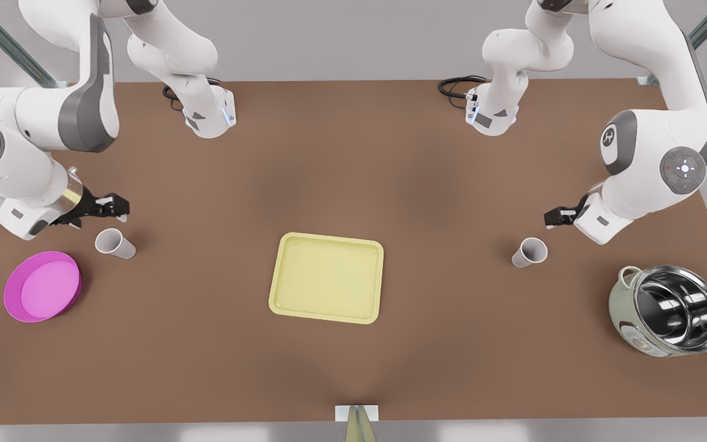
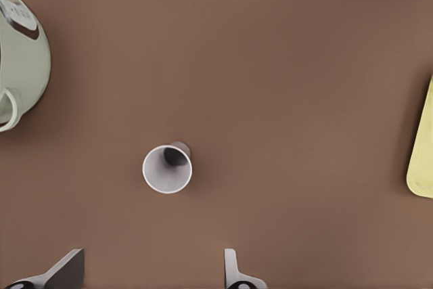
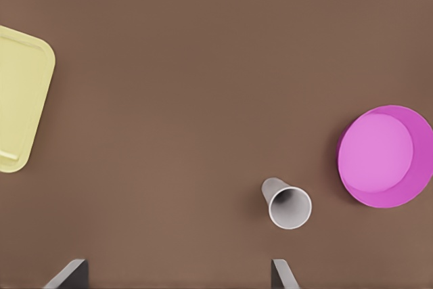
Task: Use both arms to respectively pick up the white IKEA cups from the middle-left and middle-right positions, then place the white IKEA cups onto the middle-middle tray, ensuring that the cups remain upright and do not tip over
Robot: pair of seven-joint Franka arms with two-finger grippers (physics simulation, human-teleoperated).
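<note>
Right now my left gripper (image 1: 551,218) hovers spread wide near the cup (image 1: 529,252) by the pot (image 1: 672,310); my right gripper (image 1: 119,207), equally wide, hangs at 12 o'clock of the cup (image 1: 115,243) beside the plate (image 1: 42,286); the tray (image 1: 327,277) sits between both cups.

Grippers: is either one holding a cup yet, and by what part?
Nothing held. Left gripper hangs open above its cup; right gripper hangs open above its cup.

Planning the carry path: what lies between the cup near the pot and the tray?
Nothing: bare brown table between that cup and tray, in the front view.
</note>
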